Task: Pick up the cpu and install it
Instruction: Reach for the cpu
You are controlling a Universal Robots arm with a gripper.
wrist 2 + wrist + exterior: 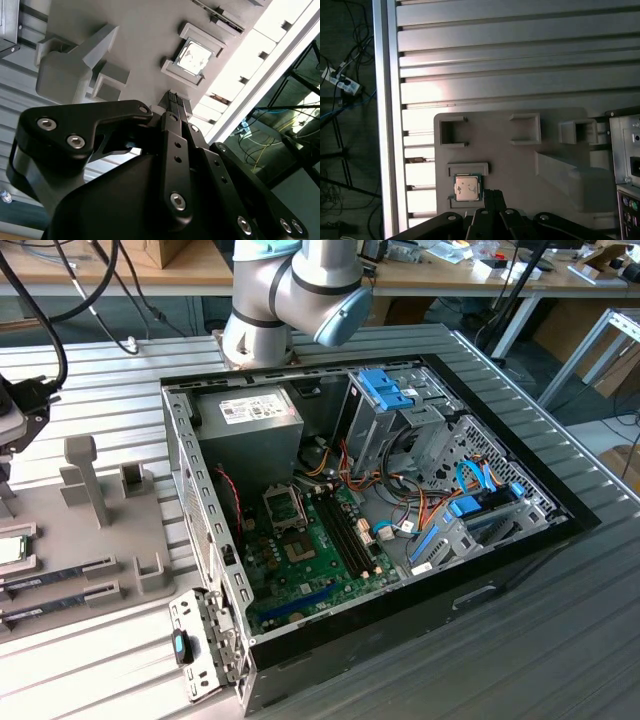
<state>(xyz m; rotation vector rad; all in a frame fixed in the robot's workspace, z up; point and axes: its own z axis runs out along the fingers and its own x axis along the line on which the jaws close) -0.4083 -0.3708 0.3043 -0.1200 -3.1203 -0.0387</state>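
The step in hand looks like the approach for the pick. The cpu (468,188) has not been lifted. It lies flat, silver top up, in its square nest on the grey holder plate (520,167), which sits on the slatted desk (520,50) outside the computer case (420,540). In the exterior view the cpu (12,549) shows at that view's far left, well apart from the case, with the memory sticks (60,575) lying near it on the same plate. The tool (492,194) hangs over the plate with its tips drawn together on nothing. In the first wrist view they come just beside the chip's edge, and in the second wrist view the tool (176,99) is clearly apart from the cpu (194,56), with bare plate between them. How high the tips sit above the plate cannot be told. Inside the case, the socket (283,508) on the green motherboard has no chip in it that I can make out, so the install is yet to be done. By my reading, a grasp from here calls for the tips to part enough to straddle the chip. It also calls for centring over the nest, squaring to the cpu's sides and a level descent, since the nest's raised walls leave little room beside the thin rim.
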